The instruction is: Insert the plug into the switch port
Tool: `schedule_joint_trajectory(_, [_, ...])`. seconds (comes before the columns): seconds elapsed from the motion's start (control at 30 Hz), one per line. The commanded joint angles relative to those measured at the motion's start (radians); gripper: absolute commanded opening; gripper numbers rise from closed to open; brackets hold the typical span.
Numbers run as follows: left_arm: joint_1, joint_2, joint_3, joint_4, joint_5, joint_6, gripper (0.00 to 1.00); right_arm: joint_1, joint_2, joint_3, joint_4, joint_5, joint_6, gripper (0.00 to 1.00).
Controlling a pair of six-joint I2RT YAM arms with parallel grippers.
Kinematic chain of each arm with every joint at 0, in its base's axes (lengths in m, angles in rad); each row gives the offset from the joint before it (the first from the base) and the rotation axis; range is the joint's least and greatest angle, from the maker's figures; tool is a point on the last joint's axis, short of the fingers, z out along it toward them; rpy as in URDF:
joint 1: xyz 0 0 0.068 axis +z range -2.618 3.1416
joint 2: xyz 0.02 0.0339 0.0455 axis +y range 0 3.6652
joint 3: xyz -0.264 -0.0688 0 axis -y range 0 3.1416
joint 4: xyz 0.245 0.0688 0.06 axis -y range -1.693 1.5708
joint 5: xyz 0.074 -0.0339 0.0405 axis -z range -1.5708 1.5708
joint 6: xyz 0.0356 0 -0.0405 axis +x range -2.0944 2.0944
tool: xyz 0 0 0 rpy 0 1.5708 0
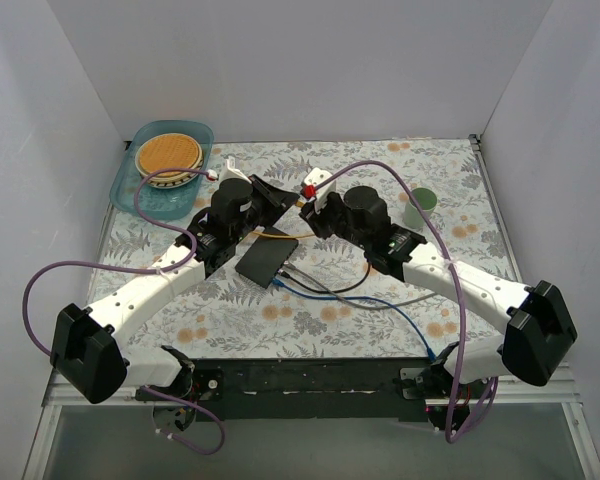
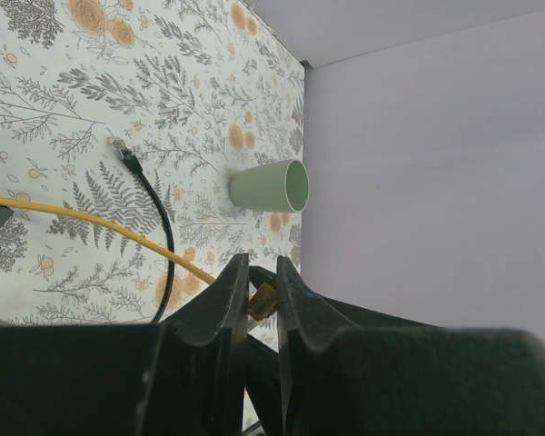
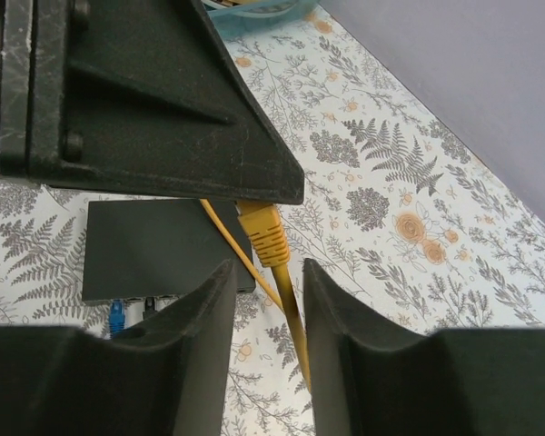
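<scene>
My left gripper (image 2: 262, 277) is shut on the yellow plug (image 2: 263, 297), pinching its tip between the fingertips above the floral cloth. The plug's yellow boot (image 3: 265, 234) hangs down from the left gripper's black fingers (image 3: 145, 100), and its yellow cable (image 3: 291, 318) runs between the jaws of my right gripper (image 3: 270, 277). Those jaws stand open, with a gap on each side of the cable. The switch (image 1: 266, 260) lies flat on the cloth just below both grippers (image 1: 298, 207). In the right wrist view the switch (image 3: 154, 245) sits behind the cable, with a blue plug (image 3: 116, 315) in its near edge.
A green cup (image 1: 421, 203) stands at the right, seen again as the cup (image 2: 272, 186) by the wall. A teal tray (image 1: 130, 185) holding a plate sits at the back left. Blue, grey and black cables (image 1: 360, 295) trail from the switch. A loose black cable (image 2: 154, 209) lies on the cloth.
</scene>
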Motion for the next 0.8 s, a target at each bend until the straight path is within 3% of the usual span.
schedule_joint_trajectory(0.0, [0.000,-0.043,0.005,0.022,0.004,0.016,0.00,0.006,0.017,0.070,0.051,0.025,0.038,0.28])
schedule_joint_trajectory(0.23, [0.000,-0.043,-0.001,0.024,0.011,0.019,0.00,0.008,-0.003,0.057,0.085,0.020,0.052,0.27])
schedule_joint_trajectory(0.37, [0.000,-0.041,-0.001,0.027,0.018,0.020,0.00,0.008,-0.007,0.056,0.091,0.017,0.054,0.02])
schedule_joint_trajectory(0.5, [0.000,-0.032,0.001,0.030,0.018,0.037,0.00,0.008,-0.013,0.059,0.089,0.039,0.050,0.01])
schedule_joint_trajectory(0.57, [0.000,-0.029,0.008,0.021,0.007,0.057,0.36,0.008,-0.013,0.070,0.079,0.106,0.040,0.01])
schedule_joint_trajectory(0.6, [0.001,-0.029,0.014,0.005,-0.013,0.066,0.48,0.006,-0.018,0.071,0.060,0.144,0.034,0.01])
schedule_joint_trajectory(0.67, [0.004,-0.038,0.025,-0.015,-0.039,0.086,0.69,0.000,-0.029,0.080,0.042,0.292,0.026,0.01])
schedule_joint_trajectory(0.77, [0.009,-0.075,0.016,-0.041,-0.116,0.108,0.89,-0.035,-0.079,0.079,0.008,0.463,0.026,0.01])
